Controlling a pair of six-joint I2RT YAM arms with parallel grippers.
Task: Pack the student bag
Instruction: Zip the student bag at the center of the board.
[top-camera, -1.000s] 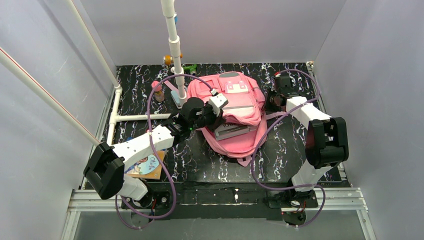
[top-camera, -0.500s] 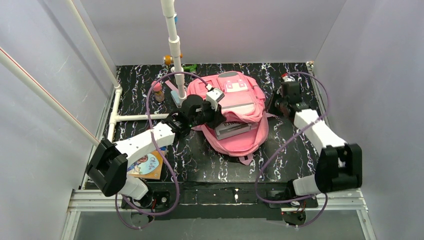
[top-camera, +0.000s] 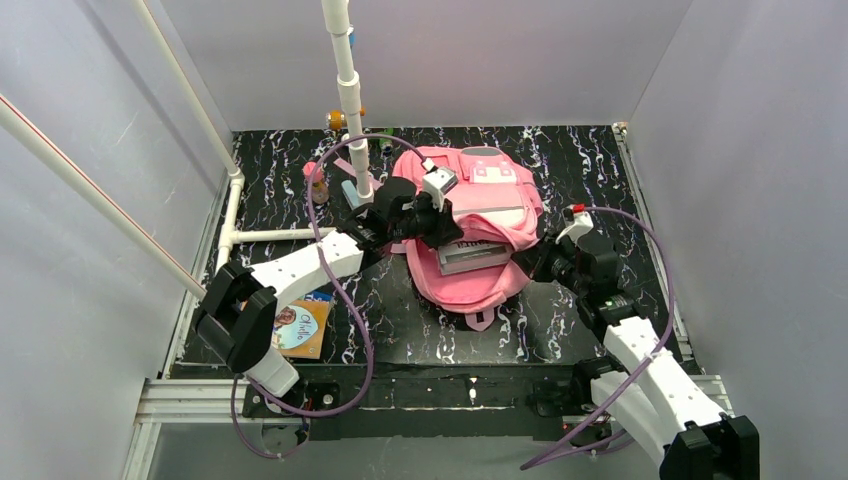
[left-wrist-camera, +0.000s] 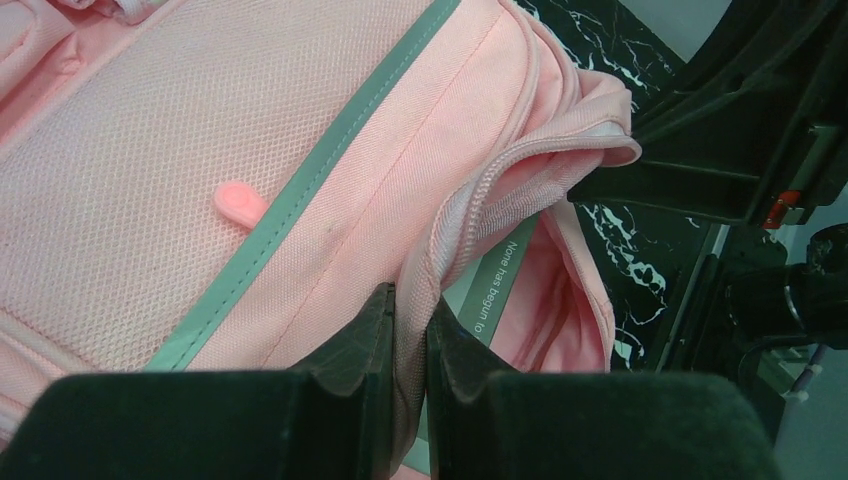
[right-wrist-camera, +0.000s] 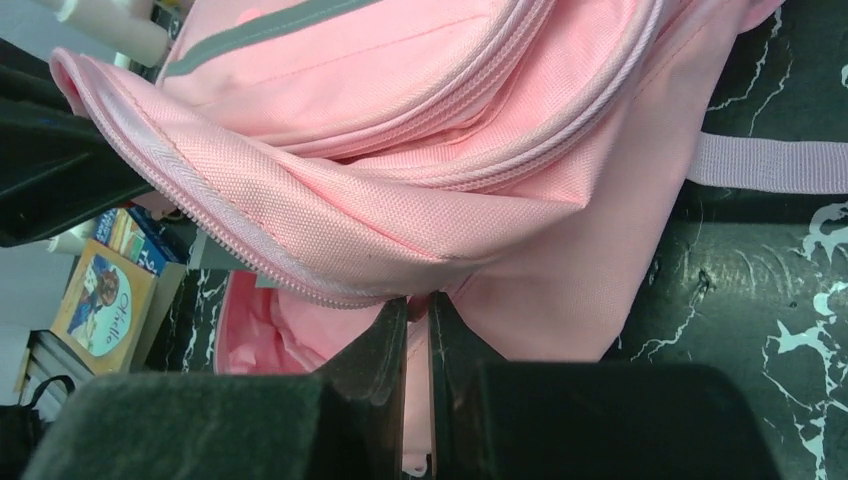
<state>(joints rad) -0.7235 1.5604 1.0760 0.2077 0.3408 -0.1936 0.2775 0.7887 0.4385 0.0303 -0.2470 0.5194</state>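
Between the two black fingers of the left pincer (left-wrist-camera: 410, 300) sits a thin fold of pink cloth. It is the zip edge of the top flap of the student bag (left-wrist-camera: 150, 150). The fingers are almost closed, with only the cloth in the gap, so this pincer has a tight hold on the flap. Above the fingers the flap rises up and away, and the mouth of the bag gapes under it. Just to the right of the fingers, inside the bag, lies a grey book (left-wrist-camera: 497, 285) with small white words on it. To the left of the fingers runs a grey stripe (left-wrist-camera: 330, 140), and past it sits a little pink tab (left-wrist-camera: 240, 200).

The right pincer (right-wrist-camera: 418, 305) is pinched nearly shut too. Pink cloth from the side of the bag fills the thin gap between its fingers, so it grips the bag as well. Above it hangs the zip edge of the flap. Off to its right a pale pink strap (right-wrist-camera: 770, 165) lies flat on the black table (right-wrist-camera: 760, 300). Far to its left lies a picture book (right-wrist-camera: 100, 300).

From above, the bag lies front up on the table, between the two pincers.
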